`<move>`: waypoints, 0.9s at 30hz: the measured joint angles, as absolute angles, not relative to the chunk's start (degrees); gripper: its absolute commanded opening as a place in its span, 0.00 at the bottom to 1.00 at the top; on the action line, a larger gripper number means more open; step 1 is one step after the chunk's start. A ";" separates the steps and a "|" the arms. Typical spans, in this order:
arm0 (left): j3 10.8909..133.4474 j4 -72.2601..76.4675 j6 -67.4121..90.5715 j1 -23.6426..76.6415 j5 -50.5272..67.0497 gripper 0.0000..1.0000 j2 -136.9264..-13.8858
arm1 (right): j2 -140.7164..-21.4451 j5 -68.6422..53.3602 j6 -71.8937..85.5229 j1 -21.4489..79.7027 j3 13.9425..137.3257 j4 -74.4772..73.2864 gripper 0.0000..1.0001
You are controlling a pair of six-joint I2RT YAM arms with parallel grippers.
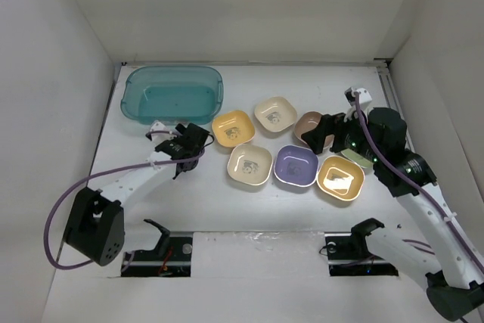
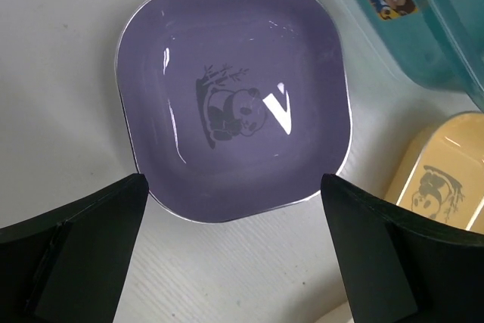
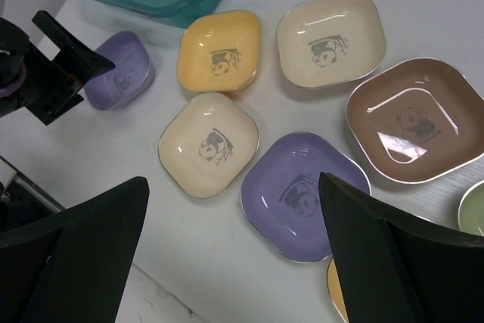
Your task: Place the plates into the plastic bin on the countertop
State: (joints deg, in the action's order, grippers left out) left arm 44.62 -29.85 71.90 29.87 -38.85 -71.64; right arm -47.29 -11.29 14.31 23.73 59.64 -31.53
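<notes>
The teal plastic bin [image 1: 172, 94] stands at the back left of the white countertop [image 1: 212, 202]. My left gripper [image 1: 185, 144] is open just in front of it, hovering over a purple plate [image 2: 231, 100], which lies between and beyond its fingers [image 2: 76, 251]. A yellow plate [image 1: 233, 128], two cream plates [image 1: 275, 114] [image 1: 249, 164], a brown plate [image 1: 308, 122], a second purple plate [image 1: 296, 166] and an orange plate [image 1: 340, 177] lie in the middle. A light green plate [image 3: 473, 209] is mostly hidden. My right gripper [image 1: 321, 132] is open and empty above the brown plate.
White walls close in the countertop at the left, back and right. The bin's wall [image 2: 423, 20] lies close behind the left gripper, and the yellow plate [image 2: 439, 187] close to the right of it. The arm bases [image 1: 162, 243] sit in a slot along the front edge.
</notes>
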 measured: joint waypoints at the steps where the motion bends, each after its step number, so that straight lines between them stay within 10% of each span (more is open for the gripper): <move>1: 44.34 -29.56 72.93 29.74 -38.70 0.99 -72.51 | -47.29 -11.33 14.15 23.75 59.20 -31.55 1.00; 10: 37.28 -29.08 79.57 29.61 -36.62 0.82 -73.38 | -47.03 -11.25 13.45 24.69 59.05 -31.55 1.00; 21: 34.46 -30.09 85.58 28.58 -35.14 0.09 -74.65 | -47.24 -11.16 12.97 25.34 59.05 -31.53 1.00; 27: 34.24 -37.71 92.07 28.49 -34.13 0.00 -65.10 | -47.27 -10.92 12.82 25.98 59.05 -31.53 1.00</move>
